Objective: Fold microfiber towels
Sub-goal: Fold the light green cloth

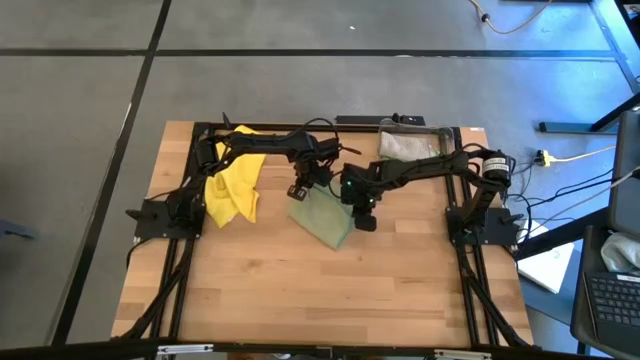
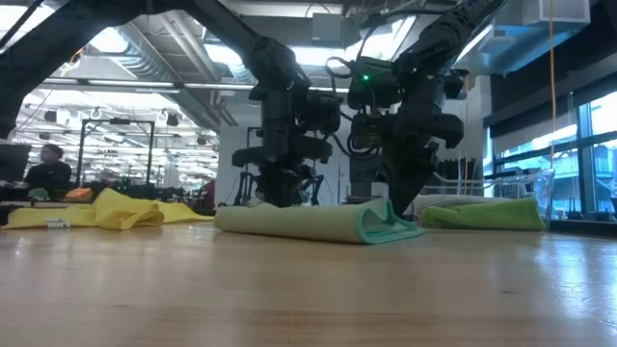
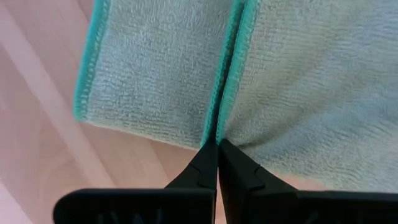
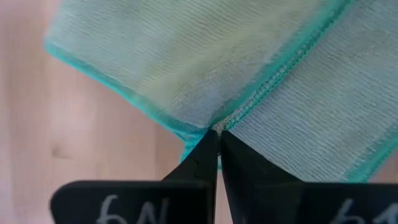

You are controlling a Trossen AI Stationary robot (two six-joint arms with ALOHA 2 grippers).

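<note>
1. pale olive-green towel (image 1: 322,217) lies folded on the worktop (image 1: 330,290) mid-table, directly under both end effectors, which meet over it from either side.
2. left end effector (image 3: 217,144): fingers pressed together, tips pinching the teal-stitched hem where two layers of this towel meet. judged to be pinning or carrying that edge so the fold lines up.
3. right end effector (image 4: 215,134): fingers all but together, tips nipping a hemmed corner of the same towel where one layer crosses another. whether it truly grips or is just letting go, cannot tell; it reads as a narrow pinch on the cloth.
4. why both sit on the hems: edges are the only firm line on soft cloth, so holding there keeps the layers square as they are laid over.
5. look of the towel: soft looped pile, muted green, bright teal overlock border. from the low view it is a flat, thick slab (image 2: 313,222) with a rolled fold on the side under the right end effector; the layers are stacked, not bunched.
6. yellow towel (image 1: 232,187) lies crumpled out beyond the left end effector, away from the olive one, unfolded.
7. another greenish towel (image 2: 482,213) sits beyond the right end effector, by the clear bin (image 1: 420,143) at the worktop's far edge.
8. judgement: fold on this piece is near finished; yellow not yet done.
</note>
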